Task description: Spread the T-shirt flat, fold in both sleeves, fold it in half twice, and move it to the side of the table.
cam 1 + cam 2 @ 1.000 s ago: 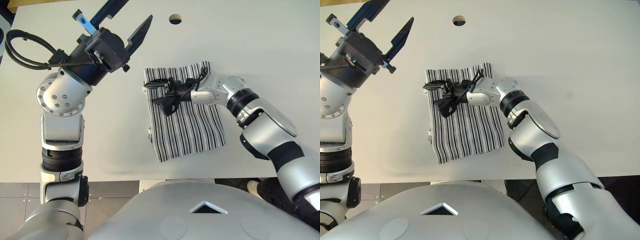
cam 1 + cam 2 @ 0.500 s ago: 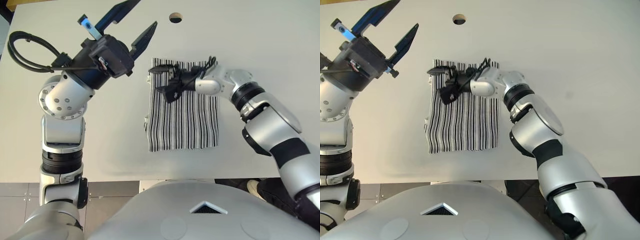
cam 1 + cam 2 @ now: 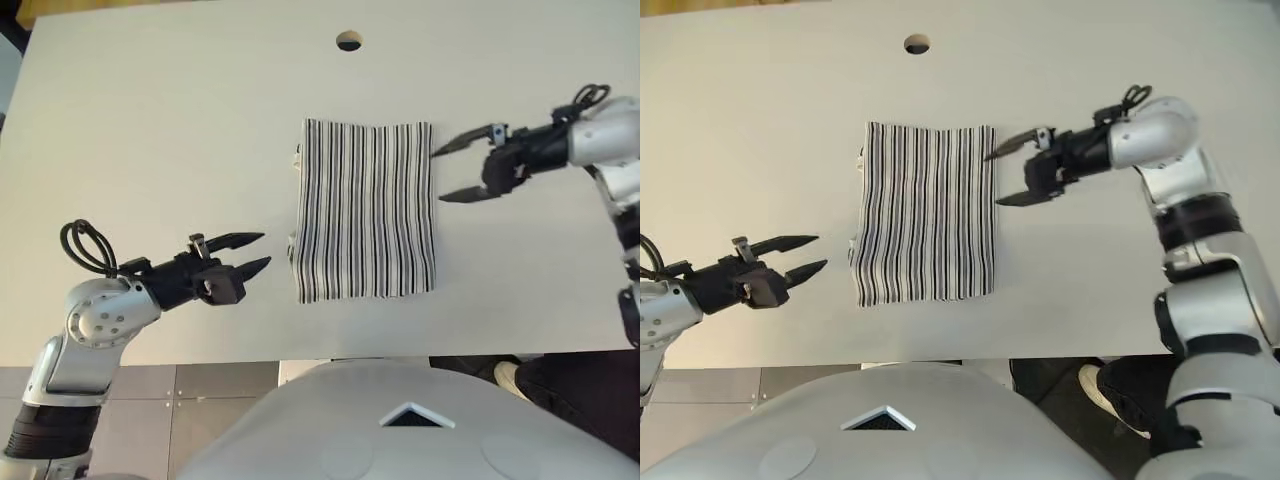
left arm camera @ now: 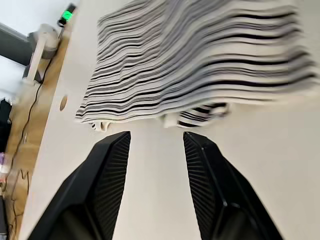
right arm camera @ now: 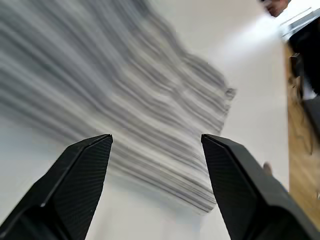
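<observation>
- T-shirt (image 3: 366, 210): striped, folded to a compact rectangle and lying flat near the middle of the tabletop (image 3: 150, 130). Edges are fairly square; a little of an inner layer peeks out along its left edge.
- Step, as judged: sleeves and both half-folds look done. What is left is moving it to the side of the tabletop.
- Right pincer (image 3: 437, 176): spread wide, holding nothing. It hangs just beside the shirt's right edge, toward the far corner, not touching the cloth.
- Left pincer (image 3: 264, 249): moderately open, empty, fingers pointing at the shirt's left edge. It is near the edge but apart from it, with bare tabletop between.
- Next move calls for: a grip at one edge that takes in all layers, then a low slide or carry sideways so the stack does not open.
- Round hole (image 3: 349, 41) in the tabletop beyond the shirt, well apart.
</observation>
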Available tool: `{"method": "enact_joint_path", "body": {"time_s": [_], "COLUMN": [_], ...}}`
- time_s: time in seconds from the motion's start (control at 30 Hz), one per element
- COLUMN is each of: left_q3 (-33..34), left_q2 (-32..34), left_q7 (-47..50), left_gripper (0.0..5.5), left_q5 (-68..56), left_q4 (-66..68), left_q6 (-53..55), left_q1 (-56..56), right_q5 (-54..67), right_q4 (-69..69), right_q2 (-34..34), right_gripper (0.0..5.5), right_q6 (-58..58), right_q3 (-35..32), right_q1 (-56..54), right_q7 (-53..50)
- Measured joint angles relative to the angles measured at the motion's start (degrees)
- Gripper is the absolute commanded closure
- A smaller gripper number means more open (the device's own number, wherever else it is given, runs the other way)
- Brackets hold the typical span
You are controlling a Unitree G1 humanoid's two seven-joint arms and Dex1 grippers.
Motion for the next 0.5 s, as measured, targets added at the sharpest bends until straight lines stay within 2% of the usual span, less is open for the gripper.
{"method": "enact_joint_path", "body": {"time_s": [0.07, 0.2, 0.33, 0.5], "left_q3": [-1.4, -9.7, -14.0, -15.9], "left_q2": [1.4, 3.5, 3.4, 1.5], "left_q7": [-1.1, -5.1, -5.0, -1.1], "left_gripper": [3.55, 3.55, 3.55, 3.55], "left_q5": [1.4, 5.0, 6.7, 9.8], "left_q4": [3.1, 13.3, 20.7, 24.9], "left_q6": [-3.1, -9.8, -15.4, -19.5], "left_q1": [-1.3, -10.6, -18.4, -22.4], "right_q5": [2.1, 3.2, 2.1, -4.6], "right_q4": [-5.5, -14.2, -20.2, -19.3], "right_q2": [-3.3, -12.7, -14.0, -12.4], "right_gripper": [2.2, 2.2, 2.2, 2.2], "right_q6": [-0.2, -0.5, -0.9, -4.4], "right_q3": [-0.8, -4.1, -6.8, -9.7], "right_q1": [4.8, 20.9, 30.8, 33.4], "right_q7": [2.7, 2.2, -2.0, -8.6]}}
